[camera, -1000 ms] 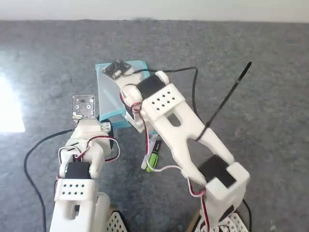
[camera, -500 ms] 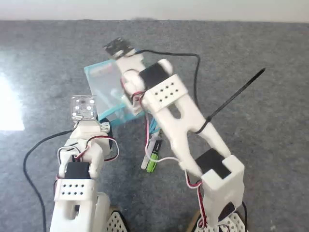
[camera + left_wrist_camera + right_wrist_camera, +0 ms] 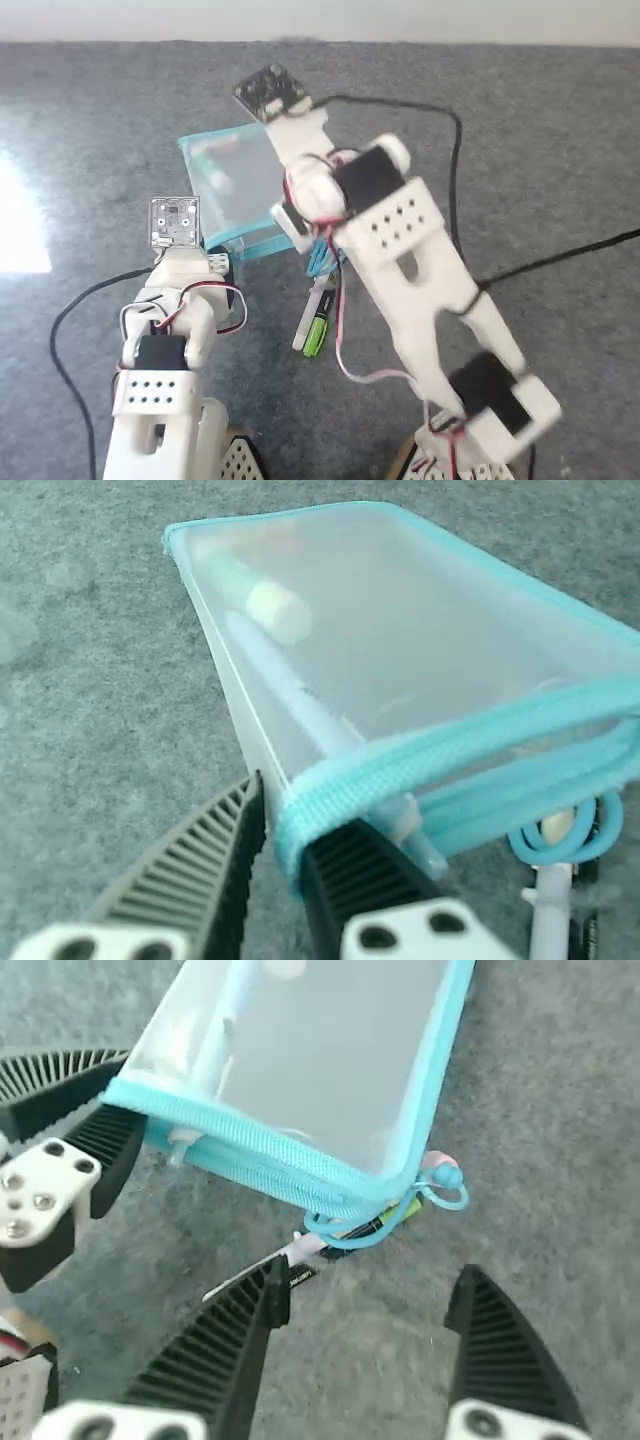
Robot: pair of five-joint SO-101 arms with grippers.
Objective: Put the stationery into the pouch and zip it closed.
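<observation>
From here I see the pouch (image 3: 235, 190) near the middle of the table (image 3: 100, 120), a clear one with teal trim, its zip edge turned toward the arms' bases. My left tool (image 3: 283, 825) is clamped on that teal edge at the corner nearer the left arm, with the trim pinched between its two ribbed fingers (image 3: 215, 865). Through the clear wall I can make out a white pen (image 3: 300, 695) and a round pale end (image 3: 276, 611) of something already inside; what that second thing is I cannot tell. My right tool (image 3: 372, 1285) hangs above the other end of the zip edge with its fingers wide apart, holding nothing. Below it a teal cord loop (image 3: 350, 1232) trails off the corner of the pouch. A white pen (image 3: 318, 300) and a green marker (image 3: 316, 330) lie on the table just beside that corner, on the side toward the near edge, partly under the right arm in the high view. Whether the zip is open or done up along its length I cannot tell.
</observation>
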